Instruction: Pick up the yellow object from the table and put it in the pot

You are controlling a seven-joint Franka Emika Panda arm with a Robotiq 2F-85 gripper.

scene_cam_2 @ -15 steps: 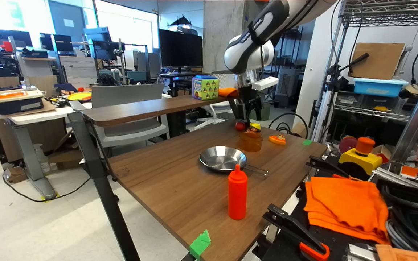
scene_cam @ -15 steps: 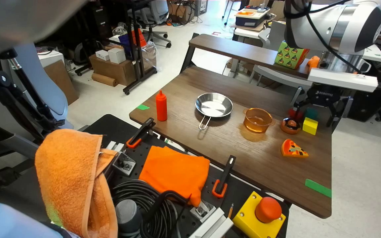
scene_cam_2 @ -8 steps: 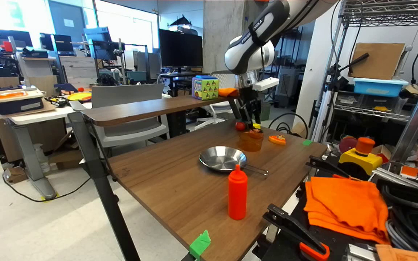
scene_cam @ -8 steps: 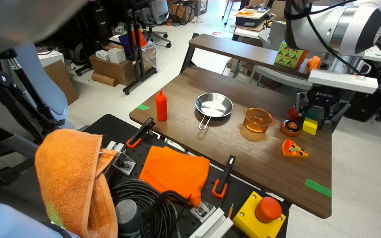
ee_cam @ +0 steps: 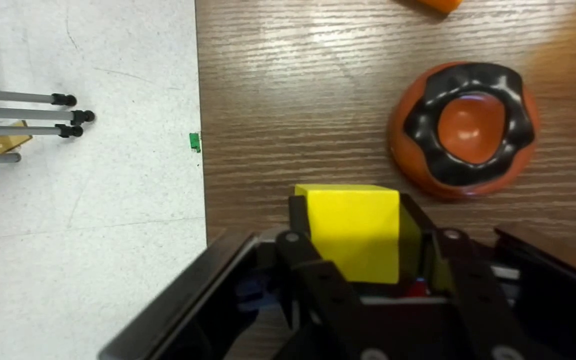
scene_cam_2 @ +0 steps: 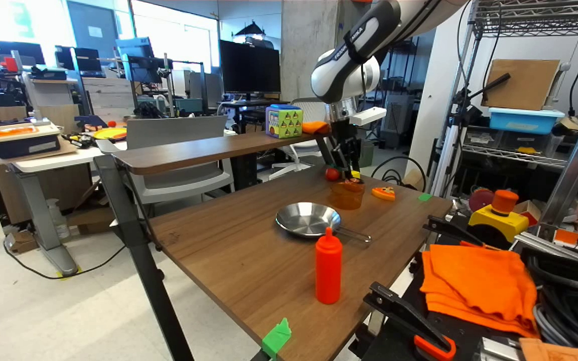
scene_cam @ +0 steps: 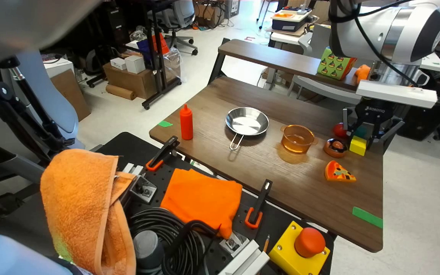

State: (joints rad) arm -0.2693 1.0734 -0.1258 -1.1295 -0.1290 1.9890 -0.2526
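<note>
The fingers (ee_cam: 298, 215) are closed against both sides of the yellow block (ee_cam: 353, 235), holding it near a black-iced doughnut (ee_cam: 468, 129); the amber pot (scene_cam: 296, 146) stands apart on the tabletop (scene_cam: 300, 179).

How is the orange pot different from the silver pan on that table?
Look: the orange pot is see-through amber, while the silver pan is shiny and metallic-looking.
Shape: the pot has steep, tall walls; the pan is shallow with sloping sides and looks wider.
Handles: the pot has a small lug on each side; the pan has one long wire loop.
Both are round, open at the top and upright on the table.
</note>
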